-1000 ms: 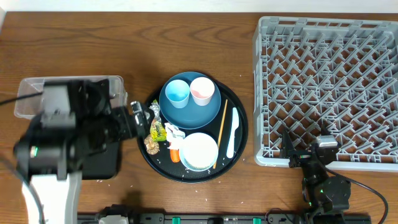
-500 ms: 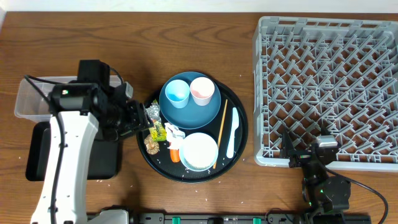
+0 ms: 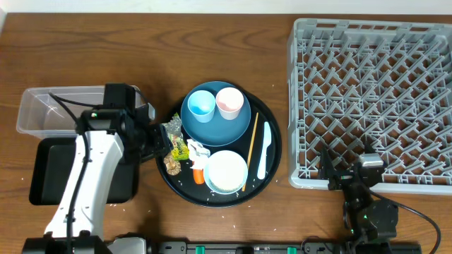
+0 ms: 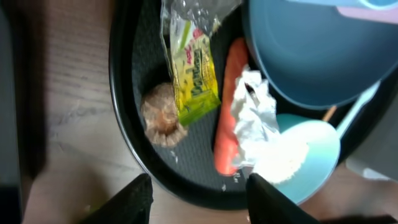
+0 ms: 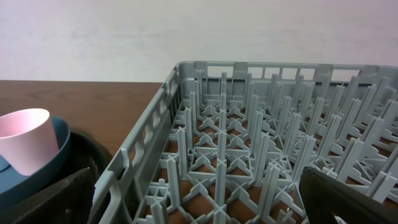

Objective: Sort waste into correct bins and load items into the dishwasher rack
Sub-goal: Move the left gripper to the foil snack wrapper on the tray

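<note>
My left gripper (image 3: pixel 162 137) (image 4: pixel 199 202) hovers over the left rim of the round black tray (image 3: pixel 272 141), its fingers apart with nothing between them. Just ahead of it lie the green-yellow wrapper (image 3: pixel 178 147) (image 4: pixel 194 74), brown lump (image 4: pixel 163 116), carrot piece (image 4: pixel 228 106), white tissue (image 4: pixel 255 115) and foil (image 3: pixel 173 125). The dark-blue plate (image 3: pixel 215 121) carries the light-blue cup (image 3: pixel 201 104) and pink cup (image 3: pixel 229 102). Also on the tray are the white bowl (image 3: pixel 226 171), white utensil (image 3: pixel 263 148) and chopstick (image 3: pixel 250 148). My right gripper (image 3: pixel 346 169) (image 5: pixel 199 208) stands open at the grey rack's (image 3: pixel 374 92) front edge.
The clear tub (image 3: pixel 42 109) and the shallow black tray (image 3: pixel 49 169) sit at the left, partly under my left arm. White rice grains are scattered on the round tray's floor (image 4: pixel 186 162). Bare wood lies between the round tray and the rack.
My left arm has swung and settled lower over the bins, its gripper staying at the round tray's left rim. Its fingers have drawn closer together. The right arm has not moved.
</note>
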`<state>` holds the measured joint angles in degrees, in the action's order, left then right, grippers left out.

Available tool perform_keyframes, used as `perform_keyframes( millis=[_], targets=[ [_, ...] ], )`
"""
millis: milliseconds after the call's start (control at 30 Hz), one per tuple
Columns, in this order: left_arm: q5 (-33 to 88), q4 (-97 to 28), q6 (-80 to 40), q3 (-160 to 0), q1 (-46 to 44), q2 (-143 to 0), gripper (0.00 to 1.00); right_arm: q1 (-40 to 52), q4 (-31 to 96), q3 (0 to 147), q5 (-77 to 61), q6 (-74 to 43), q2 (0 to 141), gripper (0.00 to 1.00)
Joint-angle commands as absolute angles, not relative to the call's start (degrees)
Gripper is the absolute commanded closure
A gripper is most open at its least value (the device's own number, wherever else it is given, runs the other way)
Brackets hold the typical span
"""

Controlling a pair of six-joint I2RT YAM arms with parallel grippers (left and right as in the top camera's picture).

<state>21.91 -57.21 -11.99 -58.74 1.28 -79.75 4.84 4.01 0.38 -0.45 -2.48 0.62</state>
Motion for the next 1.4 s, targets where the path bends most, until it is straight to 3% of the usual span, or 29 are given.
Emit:
perform_keyframes(
  millis=[0,567,667,733,767,900,967,1000,1033,1100,1233,1367],
  targets=[
    [21.12,-54.83,-11.73,-55.94,1.15,-79.72,0.51,4.89,4.19,0.3,-0.62,-2.04,0.27,0.01],
    [12.16,-43.22,-11.73,-52.45,-6.15,-79.72,0.5,4.89,4.21,0.3,-0.62,-2.04,0.27,0.01],
    [12.27,-42.06,-11.7,-52.45,-6.57,-79.72,0.28,4.89,4.21,0.3,-0.62,-2.04,0.27,0.01],
    [12.45,-41.54,-11.7,-52.45,-6.57,-79.72,0.19,4.89,4.21,0.3,-0.62,-2.04,0.27,0.01],
    [12.45,-41.41,-11.7,-52.45,-6.57,-79.72,0.05,4.89,4.21,0.3,-0.62,-2.04,0.27,0.01],
    [12.45,-41.12,-11.73,-52.45,-6.57,-79.72,0.02,4.89,4.21,0.3,-0.62,-2.04,0.27,0.01],
    [12.43,-41.06,-11.73,-52.45,-6.57,-79.72,0.08,4.89,4.19,0.3,-0.62,-2.04,0.27,0.01],
    [12.43,-41.06,-11.73,-52.42,-6.57,-79.72,0.27,4.89,4.21,0.3,-0.62,-2.04,0.27,0.01],
    [12.45,-41.06,-11.73,-52.38,-6.57,-79.75,0.37,4.89,4.21,0.3,-0.62,-2.07,0.27,0.01],
    [12.4,-41.06,-11.73,-52.34,-6.57,-79.75,0.48,4.89,4.21,0.3,-0.62,-2.04,0.27,0.01],
    [12.36,-41.08,-11.75,-51.81,-6.57,-79.75,0.55,4.89,4.21,0.3,-0.62,-2.04,0.27,0.01],
    [10.66,-40.34,-13.15,-50.24,-6.57,-79.77,0.57,4.89,4.21,0.3,-0.62,-2.04,0.27,0.01]
  ],
)
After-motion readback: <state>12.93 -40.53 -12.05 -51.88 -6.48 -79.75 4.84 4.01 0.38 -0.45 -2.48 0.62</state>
